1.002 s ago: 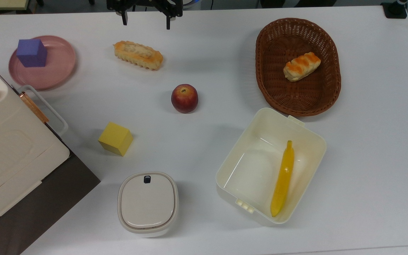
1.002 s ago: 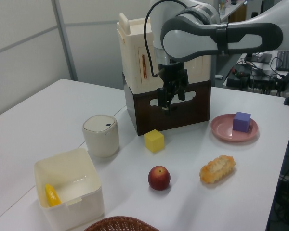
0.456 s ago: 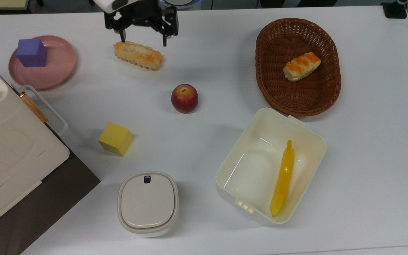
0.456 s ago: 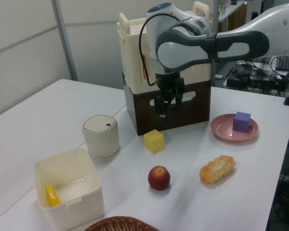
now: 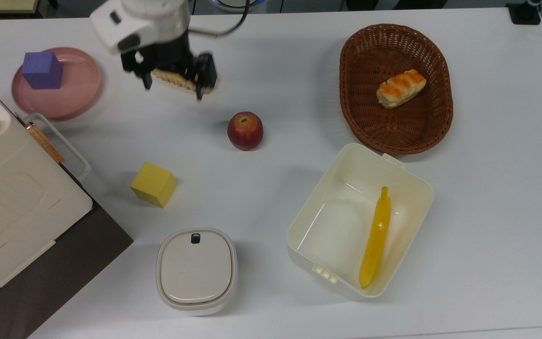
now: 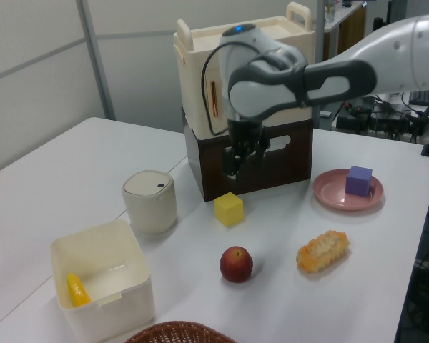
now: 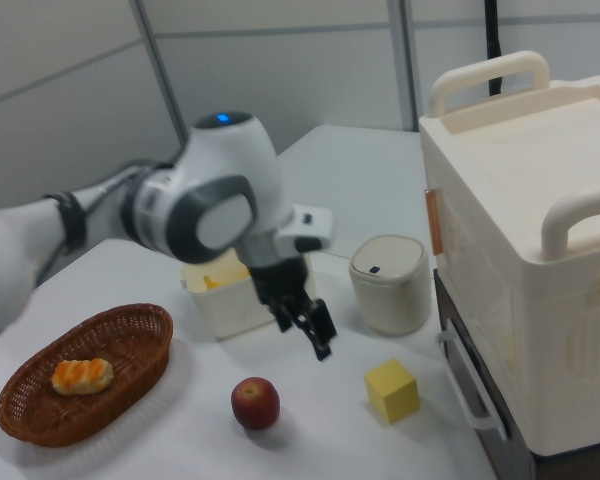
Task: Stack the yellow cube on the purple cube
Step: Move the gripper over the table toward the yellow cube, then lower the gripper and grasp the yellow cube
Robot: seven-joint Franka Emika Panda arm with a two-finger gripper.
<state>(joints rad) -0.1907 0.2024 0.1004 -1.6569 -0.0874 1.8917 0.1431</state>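
Purple cube point(image 5: 41, 69) on pink plate point(image 5: 71, 96). Banana point(image 5: 375, 239) in open cream box point(image 5: 419, 184); 1 pastry point(image 5: 401, 88) in wicker basket point(image 5: 355, 113). Yellow cube point(image 5: 153, 184) bare on table point(image 5: 487, 188), near apple point(image 5: 245, 130). Gripper point(image 5: 173, 87) spread, empty, over second pastry point(image 5: 177, 80).

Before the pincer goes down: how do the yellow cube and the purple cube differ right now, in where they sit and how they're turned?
The yellow cube sits straight on the white table; the purple cube rests on the pink plate. In the top view, the yellow cube is turned diagonally, the purple cube nearly squared to the picture's edges. The yellow cube lies near the lidded white container, the purple cube toward the far-left corner. Both look matte and similar in size, and both are untouched.
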